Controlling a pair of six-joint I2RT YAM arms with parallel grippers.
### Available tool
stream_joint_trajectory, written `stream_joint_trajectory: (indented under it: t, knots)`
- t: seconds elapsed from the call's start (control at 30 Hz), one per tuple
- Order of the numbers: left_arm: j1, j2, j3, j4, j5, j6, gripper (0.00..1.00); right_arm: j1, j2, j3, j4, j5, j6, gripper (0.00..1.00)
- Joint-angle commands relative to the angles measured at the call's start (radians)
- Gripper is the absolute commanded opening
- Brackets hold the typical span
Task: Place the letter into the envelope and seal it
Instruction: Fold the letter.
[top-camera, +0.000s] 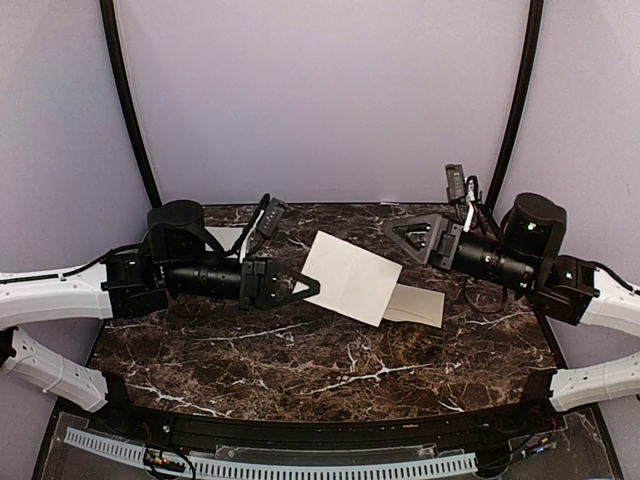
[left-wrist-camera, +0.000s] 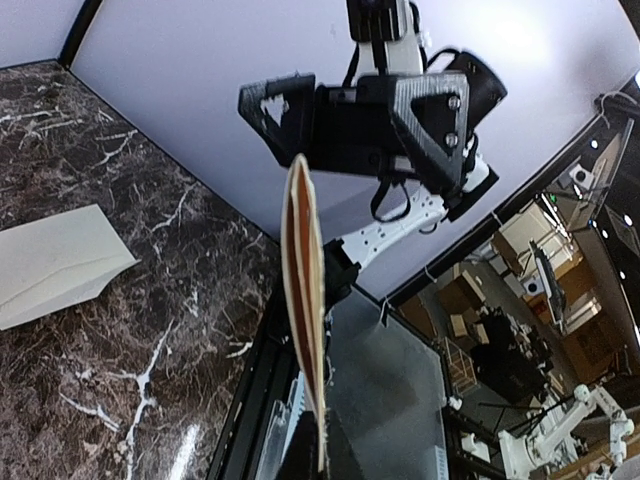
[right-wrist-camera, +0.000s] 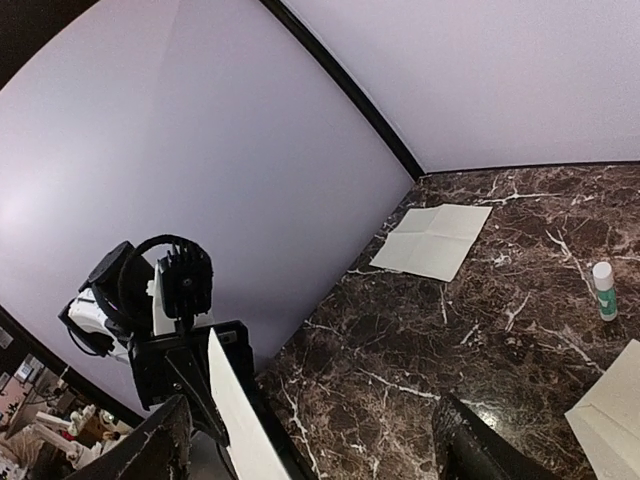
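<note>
I think the task is only at its beginning. The left gripper (top-camera: 308, 287) has its jaws clamped on one edge of the letter (top-camera: 350, 275) and holds it tilted in the air above the middle of the table (top-camera: 300, 370). The right gripper (top-camera: 398, 235) is near the opposite edge, jaws apart, gripping nothing. The envelope (top-camera: 420, 305) lies flat on the table, partly hidden behind the raised letter; I cannot tell if its flap is open. A glue stick (right-wrist-camera: 603, 290) stands apart. Putting the letter in and sealing are both not yet done.
</note>
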Motion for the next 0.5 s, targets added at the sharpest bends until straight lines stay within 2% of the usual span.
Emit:
stream_joint_trajectory:
  t: [0.0, 0.13, 0.27, 0.47]
  knots:
    - [-0.002, 0.027, 0.077, -0.233, 0.145, 0.127, 0.00, -0.032, 0.095, 0.164, -0.275, -0.190, -0.117, 0.80]
    - [-0.002, 0.040, 0.100, -0.296, 0.224, 0.168, 0.00, -0.033, 0.183, 0.240, -0.356, -0.388, -0.204, 0.77]
    - [-0.002, 0.058, 0.118, -0.347, 0.257, 0.194, 0.00, -0.030, 0.221, 0.239, -0.327, -0.572, -0.215, 0.67]
    - [-0.002, 0.067, 0.121, -0.336, 0.254, 0.193, 0.01, 0.011, 0.259, 0.213, -0.310, -0.631, -0.209, 0.57]
